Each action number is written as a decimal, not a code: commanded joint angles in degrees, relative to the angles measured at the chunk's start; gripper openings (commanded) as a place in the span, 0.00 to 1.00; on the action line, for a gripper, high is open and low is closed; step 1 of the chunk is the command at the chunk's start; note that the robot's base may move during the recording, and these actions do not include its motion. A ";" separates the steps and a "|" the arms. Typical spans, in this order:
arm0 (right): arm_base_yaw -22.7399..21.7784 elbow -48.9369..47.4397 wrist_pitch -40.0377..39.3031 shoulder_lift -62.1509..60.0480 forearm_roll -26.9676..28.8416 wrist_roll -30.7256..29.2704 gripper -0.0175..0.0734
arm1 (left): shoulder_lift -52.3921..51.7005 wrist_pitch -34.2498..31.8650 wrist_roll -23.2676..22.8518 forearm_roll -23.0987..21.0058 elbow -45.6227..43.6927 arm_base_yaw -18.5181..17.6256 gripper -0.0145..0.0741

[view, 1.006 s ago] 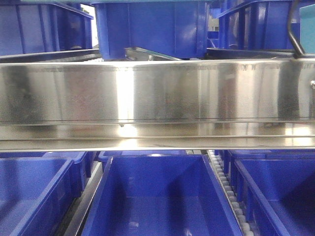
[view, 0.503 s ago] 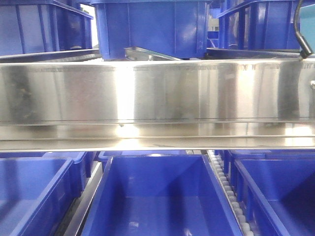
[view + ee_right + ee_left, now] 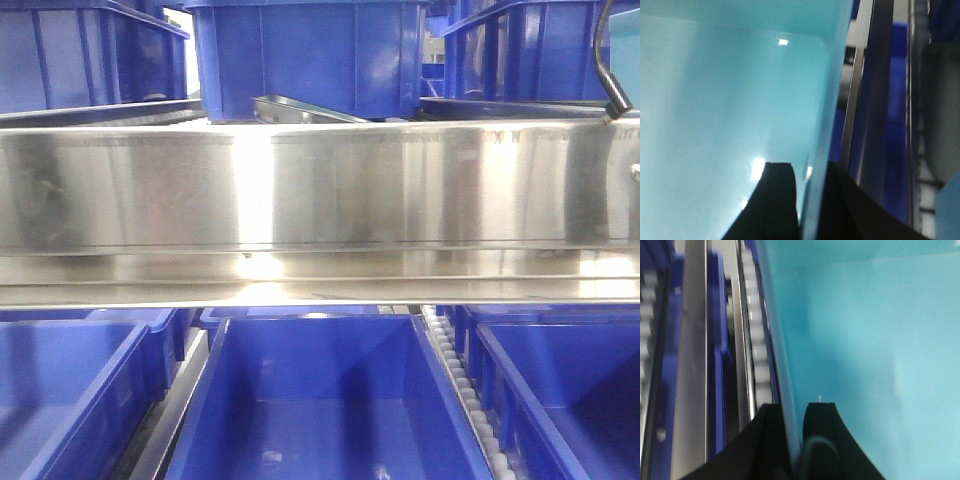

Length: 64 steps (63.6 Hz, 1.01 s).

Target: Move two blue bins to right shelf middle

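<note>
Gripping the light-blue bin [image 3: 865,340] from both sides: left gripper [image 3: 796,410] is pinched narrow on one thin wall, bin interior to its right. The right gripper [image 3: 807,172] is pinched on another wall, interior to its left. Just outside the left gripper's outer finger sit a roller track [image 3: 752,330] and dark-blue bins [image 3: 717,315]. Front view shows a steel shelf rail [image 3: 320,185], with dark-blue bins above and below.

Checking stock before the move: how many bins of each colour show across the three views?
Dark blue bins: more than 6 (at least 3 above the steel rail, more than 3 below)
Light teal bin: 1, taking both wrist views as the same bin
Total: more than 7
</note>
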 commanded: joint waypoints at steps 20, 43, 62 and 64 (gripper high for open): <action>0.04 -0.86 -13.93 -0.91 0.95 -0.97 0.02 | -0.99 -18.43 0.37 -1.29 -0.73 -0.36 0.04; 0.04 -0.86 -15.29 -0.91 0.95 -0.97 0.02 | -0.99 -21.42 0.37 -1.29 -0.73 -0.36 0.04; 0.04 -0.86 -19.18 -0.69 0.95 -0.97 0.02 | -0.99 -21.42 0.37 -1.29 -0.73 -0.36 0.04; 0.04 -0.86 -19.90 -0.69 0.95 -0.97 0.02 | -0.99 -21.42 0.37 -1.29 -0.73 -0.36 0.04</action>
